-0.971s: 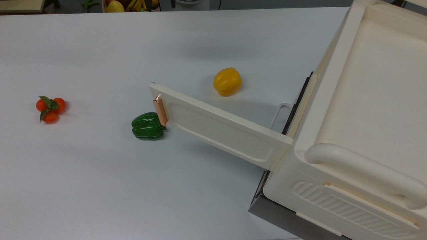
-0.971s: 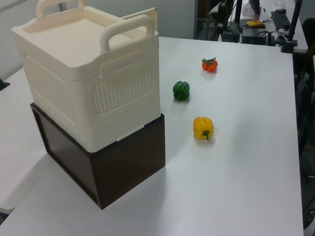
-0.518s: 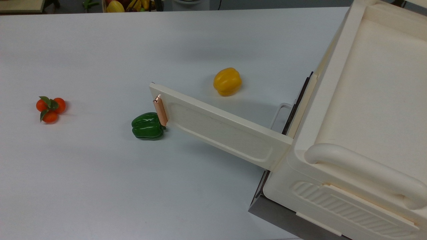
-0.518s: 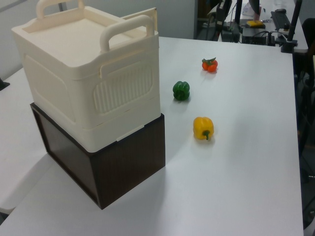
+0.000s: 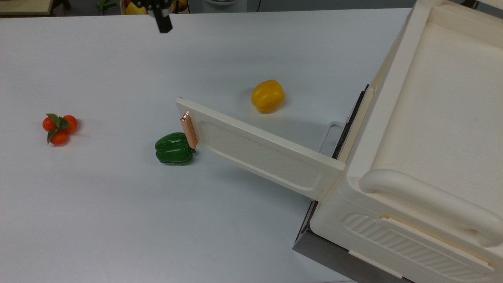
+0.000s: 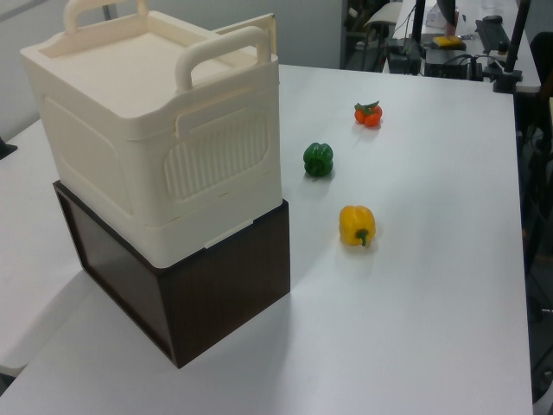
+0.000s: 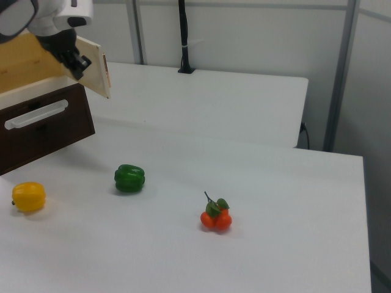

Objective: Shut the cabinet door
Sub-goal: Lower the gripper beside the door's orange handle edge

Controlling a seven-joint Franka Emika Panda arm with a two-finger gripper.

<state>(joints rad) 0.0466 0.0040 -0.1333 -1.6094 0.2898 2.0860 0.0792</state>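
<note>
Robotics lab: white table (image 6: 449,285), cluttered workbenches (image 6: 449,52) behind.

A dark, blocky end effector (image 5: 162,19) has come into the top view at its upper edge, left of centre, hanging over the far side of the white tabletop (image 5: 98,204). It was not there 1 s or 0.5 s ago.

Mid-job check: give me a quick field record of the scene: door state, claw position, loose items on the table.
door: cabinet door open, swung out over the table from the cream cabinet
handle: copper bar handle at the door's free end
claw: claw near the top view's upper edge, away from the door
loose items: green pepper by the door's free end; yellow pepper on the door's other side; orange cluster at the top view's left
status: door not yet closed
</note>
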